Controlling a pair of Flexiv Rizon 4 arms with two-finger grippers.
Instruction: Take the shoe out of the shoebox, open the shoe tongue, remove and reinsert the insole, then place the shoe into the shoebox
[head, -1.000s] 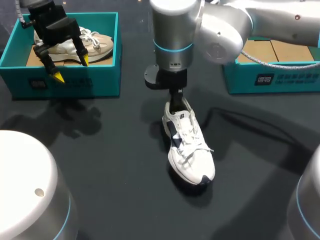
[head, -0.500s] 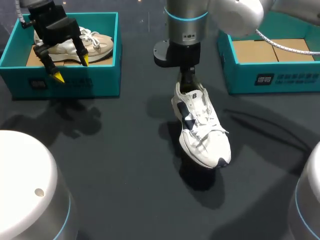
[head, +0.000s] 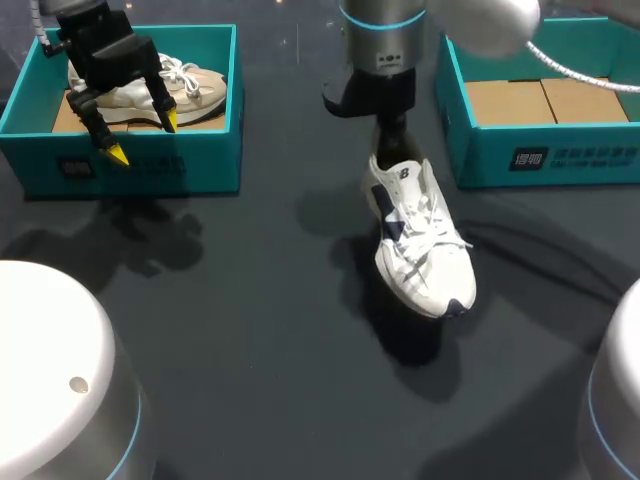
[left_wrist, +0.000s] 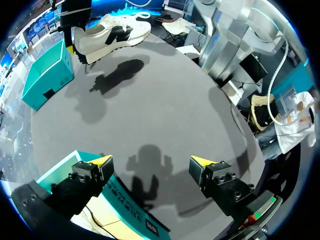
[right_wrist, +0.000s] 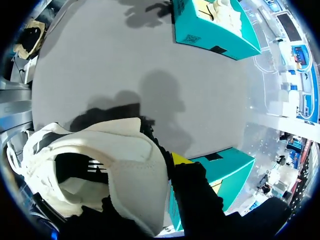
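the left box (head: 140, 160) sits at the table's (head: 250, 330) far left corner, with the other shoe (head: 190, 85) inside it. the right box (head: 540, 160) sits at the far right corner. between them, nearer the right box, the shoe (head: 420, 240) hangs over the table (heel up, toe toward the near edge), held by the right gripper (head: 392, 140). the left gripper (head: 142, 138) hangs over the left box's front wall.

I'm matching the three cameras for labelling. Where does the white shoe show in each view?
Head view: white shoe just right of middle, held by its heel.
Left wrist view: the shoe is far ahead of the left gripper.
Right wrist view: its heel sits in the right gripper.
Shared landmark: the teal shoebox beside the shoe.
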